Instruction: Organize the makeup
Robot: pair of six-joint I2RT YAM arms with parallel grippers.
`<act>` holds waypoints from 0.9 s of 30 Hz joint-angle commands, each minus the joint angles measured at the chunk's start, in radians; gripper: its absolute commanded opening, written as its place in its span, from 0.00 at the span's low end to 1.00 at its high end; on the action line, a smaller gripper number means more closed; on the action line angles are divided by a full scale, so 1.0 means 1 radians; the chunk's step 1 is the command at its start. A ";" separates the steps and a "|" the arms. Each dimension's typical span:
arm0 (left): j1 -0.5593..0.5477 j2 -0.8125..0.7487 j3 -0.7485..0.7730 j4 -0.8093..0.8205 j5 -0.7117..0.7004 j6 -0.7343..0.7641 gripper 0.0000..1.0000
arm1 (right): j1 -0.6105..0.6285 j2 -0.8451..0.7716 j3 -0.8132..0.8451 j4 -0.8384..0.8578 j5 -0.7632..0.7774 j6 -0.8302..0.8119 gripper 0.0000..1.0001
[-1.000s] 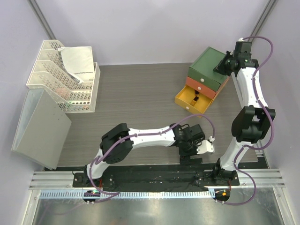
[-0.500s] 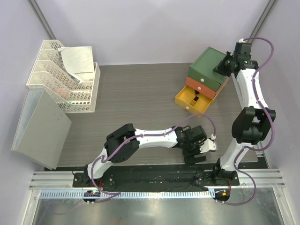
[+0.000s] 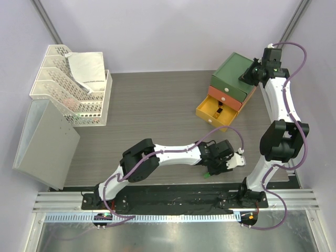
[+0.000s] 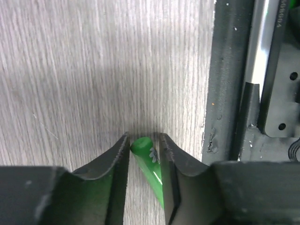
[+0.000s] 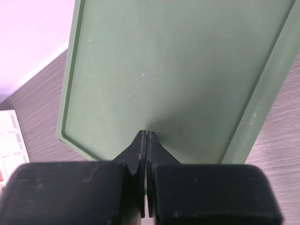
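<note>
Drawn in from a wide spread a second ago, the left gripper (image 4: 143,138) now has its fingers (image 4: 119,157) narrow around the green tube (image 4: 148,155). The tube lies on the counter (image 4: 70,70) at its near edge, just beside the black rail (image 4: 229,93). Both pads look to be against the tube's sides, though how firm the hold is cannot be told. To do this pick well, finish the squeeze before lifting. Then rise straight up so the tube neither rolls out nor knocks the rail, and only then carry it far and right toward the drawer box (image 3: 231,71). The left elbow has also swung rightward, bringing the wrist a little to the right. The right gripper (image 5: 146,133) has not shifted: its fingers are pressed together, empty, over the box's green top.
</note>
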 commanded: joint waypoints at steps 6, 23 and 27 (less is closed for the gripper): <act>0.024 0.029 0.006 -0.110 -0.116 -0.010 0.16 | 0.003 0.008 -0.024 -0.095 0.016 -0.007 0.01; 0.263 -0.116 0.270 -0.263 -0.133 -0.093 0.10 | 0.003 0.043 -0.062 -0.021 -0.058 0.020 0.01; 0.367 -0.102 0.363 -0.226 -0.042 -0.209 0.10 | 0.003 0.063 -0.055 -0.014 -0.065 0.019 0.01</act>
